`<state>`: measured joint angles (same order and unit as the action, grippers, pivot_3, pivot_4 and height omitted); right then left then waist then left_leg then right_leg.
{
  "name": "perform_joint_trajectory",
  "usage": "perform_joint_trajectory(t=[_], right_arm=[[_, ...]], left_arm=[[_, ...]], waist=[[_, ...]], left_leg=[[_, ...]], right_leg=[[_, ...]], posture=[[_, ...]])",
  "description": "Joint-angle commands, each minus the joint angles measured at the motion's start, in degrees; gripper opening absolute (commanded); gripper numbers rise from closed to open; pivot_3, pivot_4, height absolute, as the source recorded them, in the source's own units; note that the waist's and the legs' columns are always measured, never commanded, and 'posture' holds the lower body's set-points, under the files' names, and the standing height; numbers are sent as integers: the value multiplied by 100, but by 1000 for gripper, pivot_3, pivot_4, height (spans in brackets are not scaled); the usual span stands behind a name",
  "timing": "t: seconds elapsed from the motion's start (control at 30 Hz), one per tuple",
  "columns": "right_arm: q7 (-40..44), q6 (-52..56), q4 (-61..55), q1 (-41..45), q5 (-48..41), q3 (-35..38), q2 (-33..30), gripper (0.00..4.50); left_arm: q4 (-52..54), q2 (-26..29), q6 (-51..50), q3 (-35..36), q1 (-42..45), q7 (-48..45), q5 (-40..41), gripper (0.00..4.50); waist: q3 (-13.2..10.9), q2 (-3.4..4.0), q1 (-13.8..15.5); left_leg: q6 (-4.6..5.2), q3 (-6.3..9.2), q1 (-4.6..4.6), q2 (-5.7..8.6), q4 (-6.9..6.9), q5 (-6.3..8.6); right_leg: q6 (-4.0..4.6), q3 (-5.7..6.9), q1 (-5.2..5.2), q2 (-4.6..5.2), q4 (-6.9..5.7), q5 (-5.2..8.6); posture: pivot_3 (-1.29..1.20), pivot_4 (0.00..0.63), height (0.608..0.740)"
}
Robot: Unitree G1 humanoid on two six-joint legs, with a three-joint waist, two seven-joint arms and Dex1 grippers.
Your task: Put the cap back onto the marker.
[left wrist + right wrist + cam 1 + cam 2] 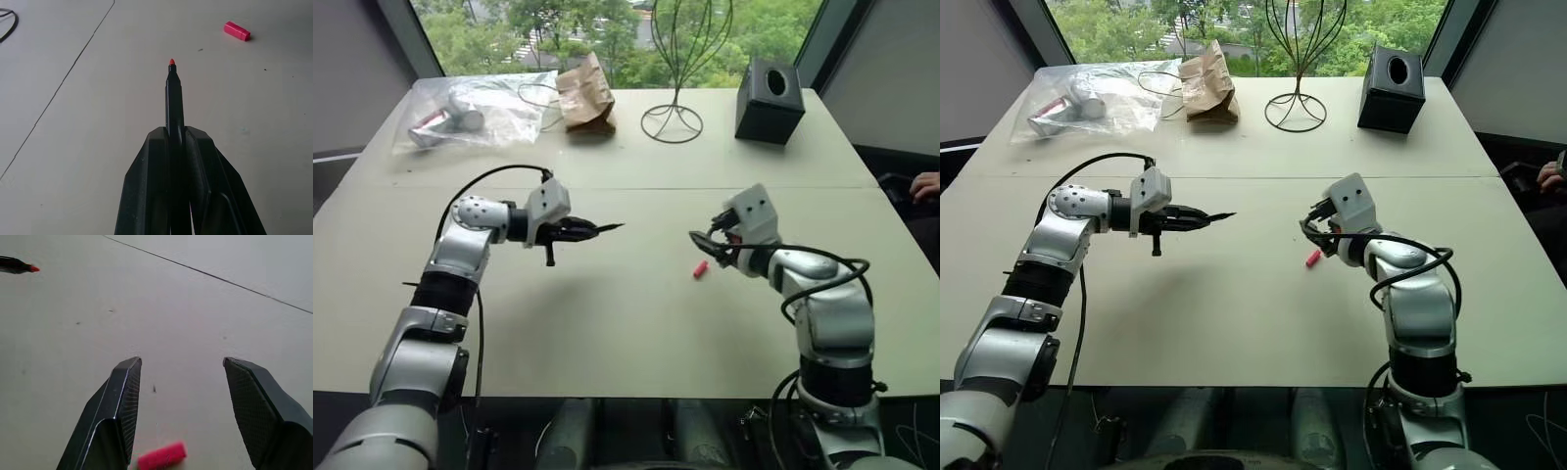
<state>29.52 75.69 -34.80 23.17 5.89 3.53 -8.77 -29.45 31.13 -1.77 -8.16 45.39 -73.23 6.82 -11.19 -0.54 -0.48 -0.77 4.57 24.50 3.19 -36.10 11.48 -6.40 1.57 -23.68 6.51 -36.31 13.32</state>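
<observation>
Left hand (pixel 579 231) pinches marker (pixel 173 98) (right hand (pixel 181 377) open).

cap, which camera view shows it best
The left wrist view: the whole cap lies unobstructed on the table. In the right wrist view it sits at the frame's edge; both eye views show a tiny red speck.

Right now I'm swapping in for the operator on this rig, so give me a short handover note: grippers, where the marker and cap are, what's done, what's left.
Left gripper: shut on the marker, held above the table, bare red tip pointing toward the right arm.
Right gripper: open, holding nothing, its fingers hovering above the cap.
Cap: lying on its side on the table, off the marker.
Done: marker is in hand.
Left: grasp the cap with the right gripper, line it up with the tip, push it on.
</observation>
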Motion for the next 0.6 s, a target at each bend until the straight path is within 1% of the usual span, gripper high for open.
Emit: perform_joint_trajectory(t=[0.03,0.1,0.2,0.3,0.43,0.6], right_arm=[[-1102,594,-573,72,280,-31,886,2718],[-1454,508,-559,30,367,-228,1014,2718],[-1809,375,-607,-118,429,-485,924,2718],[-2108,394,-795,-443,491,-705,806,2718],[-2297,617,-946,-651,432,-718,814,2718],[-2320,888,-1136,-843,248,-596,957,2718]], left_arm=[[-162,-134,118,36,205,14,56,0],[-208,-228,121,35,246,22,77,0],[-199,-321,121,45,254,21,70,0],[-145,-350,104,25,229,4,58,0],[13,-217,1,-78,179,-276,37,0],[151,-43,-8,-189,176,-501,-5,0]], waist=[[2,-2,-3],[2,-2,-1],[2,-2,-20],[2,-2,-26],[2,-2,-58],[2,-2,-48]], left_leg=[[0,0,-2,1,0,0],[0,0,-2,2,1,0],[1,0,-2,4,1,-1],[1,-1,-2,8,7,-1],[1,-3,-4,5,9,-1],[2,1,-5,-2,8,-1]], right_leg=[[0,1,4,1,4,0],[-2,2,3,1,4,-1],[-2,4,4,1,4,-1],[-2,6,1,-6,1,-1],[-2,5,-1,-9,-1,0],[-1,6,0,-16,-1,0]], posture=[[0,150,740],[0,150,740],[0,150,740],[0,150,740],[0,150,740],[0,150,740]])
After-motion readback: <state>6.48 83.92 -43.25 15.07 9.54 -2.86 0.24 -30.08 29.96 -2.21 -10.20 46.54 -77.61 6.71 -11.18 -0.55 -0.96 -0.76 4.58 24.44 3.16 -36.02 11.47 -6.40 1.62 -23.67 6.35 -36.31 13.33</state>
